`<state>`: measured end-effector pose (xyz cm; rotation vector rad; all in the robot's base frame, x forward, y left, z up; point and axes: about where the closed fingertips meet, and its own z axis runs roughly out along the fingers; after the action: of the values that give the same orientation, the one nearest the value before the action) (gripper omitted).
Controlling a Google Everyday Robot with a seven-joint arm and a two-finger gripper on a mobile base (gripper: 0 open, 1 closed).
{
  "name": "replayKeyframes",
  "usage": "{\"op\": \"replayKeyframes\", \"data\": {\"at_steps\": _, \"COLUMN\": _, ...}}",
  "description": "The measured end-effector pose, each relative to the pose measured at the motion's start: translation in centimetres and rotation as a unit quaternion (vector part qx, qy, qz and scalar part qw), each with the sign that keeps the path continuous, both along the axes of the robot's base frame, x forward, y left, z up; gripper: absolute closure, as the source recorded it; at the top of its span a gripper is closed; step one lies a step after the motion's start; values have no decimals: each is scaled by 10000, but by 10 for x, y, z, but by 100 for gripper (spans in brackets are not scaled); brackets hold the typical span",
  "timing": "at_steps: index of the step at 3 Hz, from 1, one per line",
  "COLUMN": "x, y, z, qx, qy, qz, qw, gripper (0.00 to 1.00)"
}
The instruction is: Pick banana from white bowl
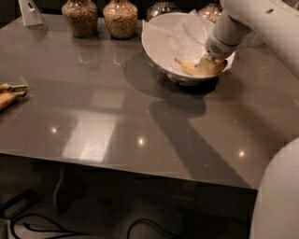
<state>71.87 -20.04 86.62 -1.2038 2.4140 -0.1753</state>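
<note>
The white bowl [152,49] stands at the back right of the grey table, lined with crumpled white paper [180,37]. The yellow banana [186,66] lies in the bowl's right half, its left end showing. My gripper [209,64] reaches down from the white arm [233,28] at the upper right. It is inside the bowl, right at the banana's right part, with the right end still showing.
Two glass jars of brownish grains [80,17] [120,18] stand at the back, with more jars behind the bowl. A tan banana-like object [8,95] lies at the left edge. A white stand [31,11] is at the back left. My white body [280,196] fills the lower right.
</note>
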Motion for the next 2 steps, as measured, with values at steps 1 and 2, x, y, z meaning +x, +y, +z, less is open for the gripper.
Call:
{"op": "replayKeyframes", "data": {"at_steps": 1, "x": 9, "y": 1, "z": -2, "qx": -234, "qy": 109, "qz": 132, "qw": 9996, "gripper": 40}}
{"op": "replayKeyframes", "data": {"at_steps": 2, "x": 13, "y": 3, "z": -4, "qx": -394, "qy": 227, "qz": 251, "qw": 9986, "gripper": 58}}
